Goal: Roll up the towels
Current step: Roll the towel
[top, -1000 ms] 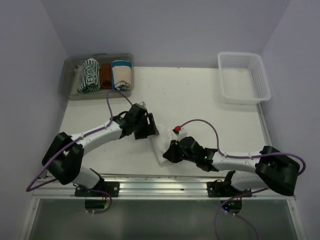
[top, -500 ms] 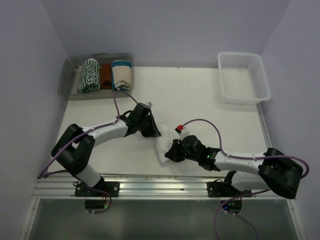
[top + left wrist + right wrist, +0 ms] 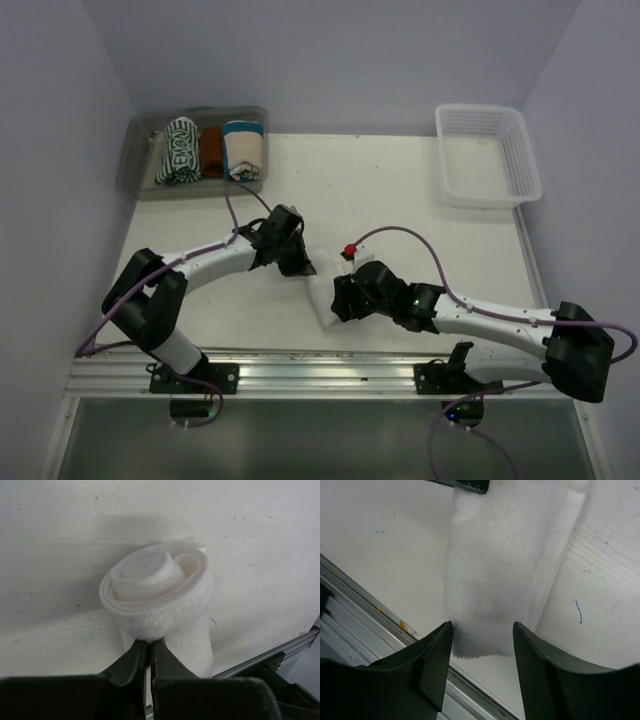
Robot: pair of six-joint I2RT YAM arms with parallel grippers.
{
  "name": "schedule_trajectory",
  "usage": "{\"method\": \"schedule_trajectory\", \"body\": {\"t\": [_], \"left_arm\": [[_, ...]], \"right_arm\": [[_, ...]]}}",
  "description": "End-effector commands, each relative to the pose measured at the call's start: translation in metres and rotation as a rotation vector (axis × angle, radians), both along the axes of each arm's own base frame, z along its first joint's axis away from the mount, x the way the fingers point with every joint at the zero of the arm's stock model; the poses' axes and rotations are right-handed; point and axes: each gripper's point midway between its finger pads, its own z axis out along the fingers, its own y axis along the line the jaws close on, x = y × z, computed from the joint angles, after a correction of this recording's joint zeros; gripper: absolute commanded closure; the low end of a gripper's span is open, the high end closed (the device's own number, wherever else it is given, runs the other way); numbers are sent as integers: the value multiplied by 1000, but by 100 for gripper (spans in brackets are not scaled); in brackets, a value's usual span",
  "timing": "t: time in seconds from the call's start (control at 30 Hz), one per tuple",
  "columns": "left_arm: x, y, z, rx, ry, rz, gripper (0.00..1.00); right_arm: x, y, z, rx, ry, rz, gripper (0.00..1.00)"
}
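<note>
The plain white towel (image 3: 160, 587) lies rolled on the table near its front edge, its spiral end facing the left wrist camera. My left gripper (image 3: 148, 641) is shut, its tips pinching the roll's outer layer at the near side. In the top view the white towel (image 3: 320, 291) shows between both grippers, the left gripper (image 3: 299, 267) at its far end and the right gripper (image 3: 338, 300) at its near end. In the right wrist view my right gripper (image 3: 482, 634) stands open, the white towel's (image 3: 492, 575) fringed end just ahead of its tips, untouched. The green-and-white striped towel (image 3: 178, 150) sits rolled in the clear bin (image 3: 195, 110).
The bin also holds a rust-brown towel (image 3: 211, 150) and a cream towel with a teal band (image 3: 243, 148). A white plastic basket (image 3: 487, 160) stands at the back right. The metal front rail (image 3: 320, 365) runs close below the white towel.
My left gripper came down to the roll's far end and shut on it. My right gripper opened and let go of the towel's near end; its arm rose a little.
</note>
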Motion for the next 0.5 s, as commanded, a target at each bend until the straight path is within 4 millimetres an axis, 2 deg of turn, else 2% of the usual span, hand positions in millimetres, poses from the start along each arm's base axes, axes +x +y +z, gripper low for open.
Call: {"method": "schedule_trajectory", "body": {"t": [0.0, 0.03, 0.07, 0.1, 0.13, 0.2, 0.23, 0.27, 0.47], "left_arm": [[-10, 11, 6, 31, 63, 82, 100], [-14, 10, 4, 24, 82, 99, 100], [-13, 8, 5, 12, 79, 96, 100], [-14, 8, 5, 8, 84, 94, 100], [-14, 7, 7, 3, 85, 96, 100], [-14, 7, 10, -1, 88, 103, 100], [-15, 7, 9, -2, 91, 108, 100], [-15, 8, 10, -1, 91, 110, 100], [-18, 8, 9, -3, 102, 110, 100]], "right_arm": [[2, -8, 26, -89, -108, -15, 44], [10, -9, 37, -115, -174, -57, 44], [2, -2, 41, -131, -202, -27, 44], [0, -5, 36, -193, -212, -15, 44], [0, 4, 48, -198, -255, -9, 44], [-2, 3, 44, -285, -283, 5, 43], [-6, 12, 52, -289, -309, 22, 42], [-3, 11, 55, -320, -343, 11, 38], [-10, 34, 45, -446, -401, 81, 34]]}}
